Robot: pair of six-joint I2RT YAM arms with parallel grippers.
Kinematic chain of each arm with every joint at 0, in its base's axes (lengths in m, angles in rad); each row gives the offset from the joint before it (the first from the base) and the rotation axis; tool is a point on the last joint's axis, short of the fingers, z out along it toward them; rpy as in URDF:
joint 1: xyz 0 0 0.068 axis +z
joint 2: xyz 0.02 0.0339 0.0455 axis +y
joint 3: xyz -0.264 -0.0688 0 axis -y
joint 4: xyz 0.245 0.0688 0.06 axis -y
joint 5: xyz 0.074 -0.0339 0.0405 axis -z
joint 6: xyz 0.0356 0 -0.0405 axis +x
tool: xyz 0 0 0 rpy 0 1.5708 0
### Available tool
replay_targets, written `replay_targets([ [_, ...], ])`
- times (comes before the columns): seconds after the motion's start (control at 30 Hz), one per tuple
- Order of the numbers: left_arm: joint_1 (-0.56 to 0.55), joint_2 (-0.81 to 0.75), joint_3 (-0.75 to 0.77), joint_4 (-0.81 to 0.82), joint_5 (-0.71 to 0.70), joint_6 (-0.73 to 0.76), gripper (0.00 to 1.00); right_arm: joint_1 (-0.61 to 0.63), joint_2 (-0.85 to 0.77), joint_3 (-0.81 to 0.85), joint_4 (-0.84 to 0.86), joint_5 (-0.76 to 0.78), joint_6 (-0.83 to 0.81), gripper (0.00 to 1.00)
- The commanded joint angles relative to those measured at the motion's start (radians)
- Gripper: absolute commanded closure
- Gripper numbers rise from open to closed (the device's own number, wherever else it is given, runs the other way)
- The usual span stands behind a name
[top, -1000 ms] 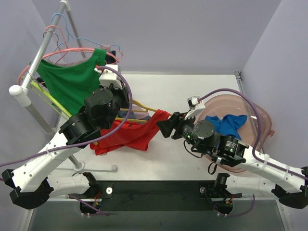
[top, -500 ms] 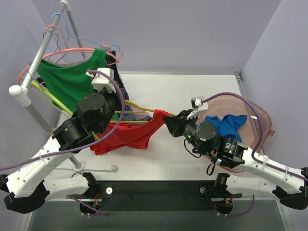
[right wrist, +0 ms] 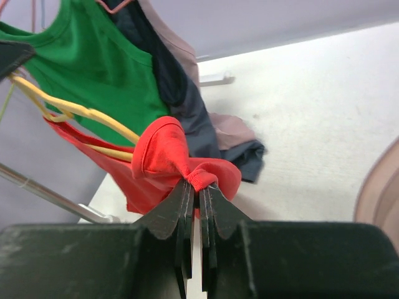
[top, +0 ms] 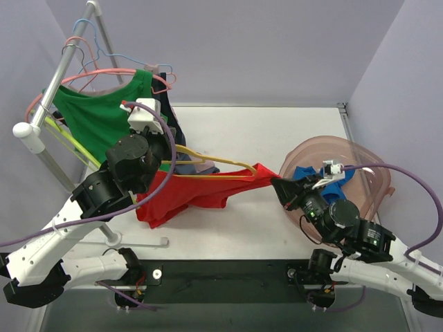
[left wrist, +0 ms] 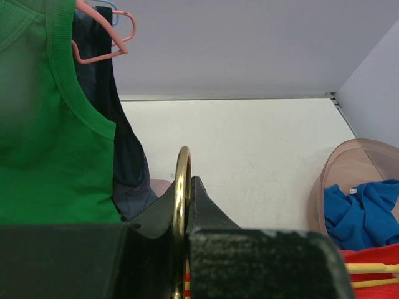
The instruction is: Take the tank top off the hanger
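We pinch the red tank top [right wrist: 159, 149], apparently soft and light, by its bunched strap with our right tool [right wrist: 196, 187]; our left tool [left wrist: 186, 205] clamps the yellow hanger [top: 214, 160].

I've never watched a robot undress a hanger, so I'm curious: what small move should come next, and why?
Probably the right gripper should draw the red tank top a little further right. It is shut on a bunched strap, the fabric is stretched taut, and the thin yellow hanger, pinched at its hook by the left gripper, is partly inside the top.
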Motion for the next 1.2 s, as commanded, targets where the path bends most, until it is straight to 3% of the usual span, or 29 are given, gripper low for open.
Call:
replay_targets([
  [0.0, -0.003, 0.001, 0.060, 0.006, 0.005, 0.018, 1.00, 0.003, -0.078, -0.049, -0.090, 0.107, 0.048, 1.00],
  [0.13, -0.002, -0.005, 0.067, 0.020, 0.073, 0.013, 1.00, 0.003, -0.089, -0.113, -0.110, 0.063, 0.105, 1.00],
  [0.47, -0.002, -0.102, -0.016, 0.090, 0.407, 0.021, 1.00, 0.003, -0.091, -0.162, -0.052, -0.049, 0.129, 0.99],
  [0.53, -0.003, -0.129, -0.046, 0.104, 0.492, 0.032, 1.00, 0.004, -0.109, -0.167, -0.052, -0.066, 0.134, 0.93],
  [0.67, -0.002, -0.168, -0.092, 0.115, 0.616, 0.078, 1.00, 0.003, -0.135, -0.136, -0.071, -0.156, 0.134, 0.65],
  [0.77, -0.002, -0.192, -0.120, 0.120, 0.726, 0.114, 1.00, 0.003, -0.091, -0.036, -0.154, -0.179, 0.120, 0.52],
  [0.9, -0.002, -0.211, -0.134, 0.126, 0.866, 0.134, 1.00, 0.003, 0.001, 0.049, -0.164, -0.235, 0.074, 0.44],
  [1.03, -0.002, -0.232, -0.149, 0.127, 0.950, 0.133, 1.00, -0.019, 0.095, 0.106, -0.144, -0.273, -0.042, 0.47],
  [1.1, -0.002, -0.252, -0.171, 0.142, 0.979, 0.124, 1.00, -0.054, 0.148, 0.138, -0.127, -0.340, -0.070, 0.46],
  [1.17, -0.003, -0.269, -0.189, 0.153, 0.998, 0.110, 1.00, -0.152, 0.190, 0.146, -0.069, -0.521, -0.084, 0.42],
])
